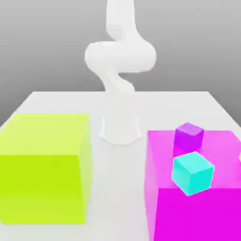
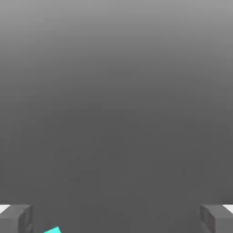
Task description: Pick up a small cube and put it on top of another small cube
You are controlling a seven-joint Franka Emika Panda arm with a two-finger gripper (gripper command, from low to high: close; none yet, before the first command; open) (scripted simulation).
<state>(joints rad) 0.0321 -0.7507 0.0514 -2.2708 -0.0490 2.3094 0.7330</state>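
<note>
Since the gripper hangs with its fingers spread as wide as they go and nothing between them, the pick is not yet begun, and the coming move turns on finding the red cube, whose direction from the hand cannot be told from these views. What can be placed is the goal: the cyan cube sits on top of the magenta block, toward the edge nearest the exterior camera and turned so that a corner faces that camera. In the hand view a corner of the cyan cube peeks in close to one fingertip, so the hand seems to be above it and off to one side, looking mostly past it at plain grey ground. Just behind the cyan cube, on the same magenta top, stands the purple cube; whether the two touch cannot be told, but they are near enough that a finger coming down on that side could nudge the purple one when the red cube is set down. A yellow sliver shows at the exterior view's right edge, too little to name. The lime block stands well apart on the exterior view's left, with the arm and its base between the two big blocks on the white table. My guess is that the height of the big blocks matters most: any sweep toward the red cube should pass over them, not between them.
</note>
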